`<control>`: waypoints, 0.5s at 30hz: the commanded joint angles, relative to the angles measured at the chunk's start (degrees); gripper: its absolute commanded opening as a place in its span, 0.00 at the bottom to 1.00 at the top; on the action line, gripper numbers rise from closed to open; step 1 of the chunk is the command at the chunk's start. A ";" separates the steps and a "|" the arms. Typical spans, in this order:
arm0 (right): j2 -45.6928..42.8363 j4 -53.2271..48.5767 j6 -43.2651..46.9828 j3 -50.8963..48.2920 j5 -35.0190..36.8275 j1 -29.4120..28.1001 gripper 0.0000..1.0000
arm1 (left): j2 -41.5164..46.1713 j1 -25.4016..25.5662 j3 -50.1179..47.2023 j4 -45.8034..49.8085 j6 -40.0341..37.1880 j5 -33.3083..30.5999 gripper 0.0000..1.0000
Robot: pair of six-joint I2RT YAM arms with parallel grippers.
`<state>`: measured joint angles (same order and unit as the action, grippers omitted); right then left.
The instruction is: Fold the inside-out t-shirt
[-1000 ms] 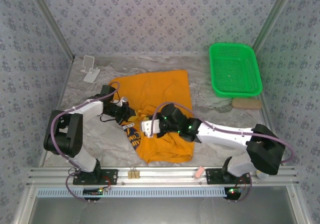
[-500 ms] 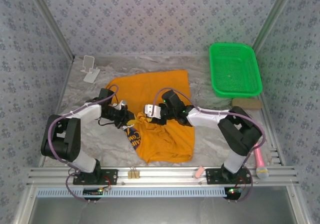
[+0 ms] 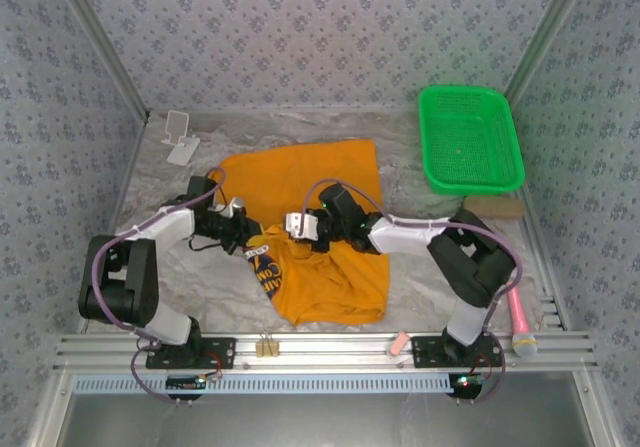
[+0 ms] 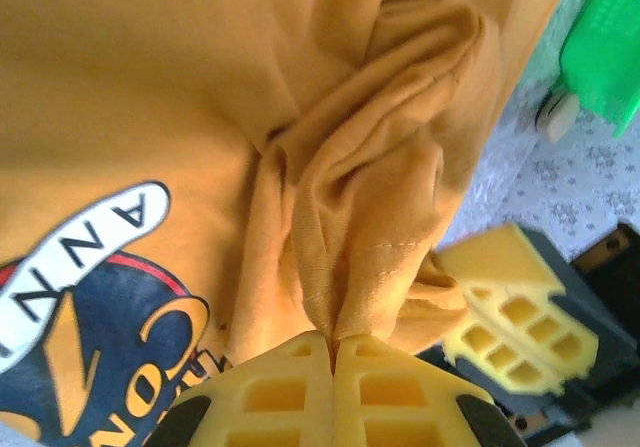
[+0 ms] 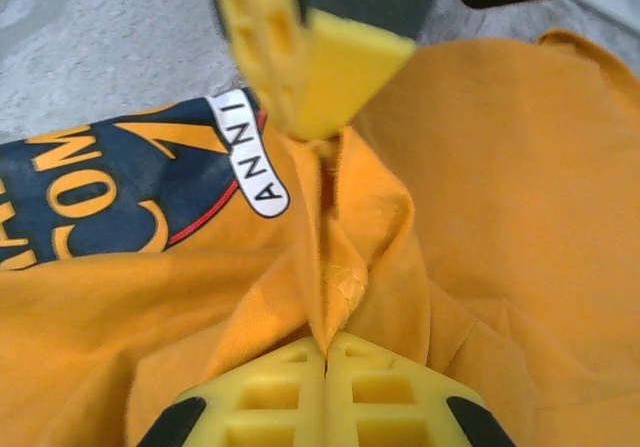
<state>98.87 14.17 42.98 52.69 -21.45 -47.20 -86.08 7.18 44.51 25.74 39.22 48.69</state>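
The orange short-sleeved cotton t-shirt (image 3: 325, 177) is lying around the middle of the grey marble-look worktop (image 3: 215, 287). Its far hem is running fairly straight, and its near edge is stopping short of the metal front rail (image 3: 330, 345). Bare worktop is showing down the left side. There's more open room on the right, between the shirt and the green plastic mesh basket (image 3: 470, 139), which is sitting well apart in the far right corner. A small white stand (image 3: 180, 137) is standing off the shirt's far left corner, not touching it.

Both hands are meeting at the shirt's left edge, about halfway down. The left hand (image 3: 252, 237) is clenched on a bunched ridge of orange fabric, with cloth squeezing out between its yellow fingertips (image 4: 285, 387). The right hand (image 3: 292, 224) is facing it from the other side, clamped tight on the same ridge, so the fold is getting pinched at both ends.

The fabric is looking soft and very wrinkly, gathering into pleats between the hands. A dark blue print (image 5: 110, 182) with orange lettering and a white lettered band is showing just beside the pinch.
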 commanded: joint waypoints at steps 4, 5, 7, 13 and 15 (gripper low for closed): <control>-14.00 0.34 18.50 -3.84 24.30 -12.68 0.00 | -3.91 -0.39 2.19 -0.93 0.07 -6.12 0.00; -14.68 0.15 21.17 -3.93 27.70 -14.26 0.00 | -4.34 -0.04 2.56 -1.37 0.11 -6.55 0.00; -16.25 -0.29 26.28 -4.04 34.17 -17.48 0.00 | -5.48 0.87 4.04 -1.39 -0.02 -7.16 0.00; -15.09 -20.33 19.68 3.66 26.73 -21.52 0.00 | -9.89 1.88 8.00 -0.68 -1.41 -5.88 0.00; -15.13 -18.89 12.83 2.86 22.14 -18.28 0.01 | -9.06 1.78 7.70 0.20 -2.07 -6.89 0.00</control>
<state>82.72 2.55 61.78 54.48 3.81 -67.75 -95.39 8.97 51.07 24.86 38.81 42.48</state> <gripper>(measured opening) 0.052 0.045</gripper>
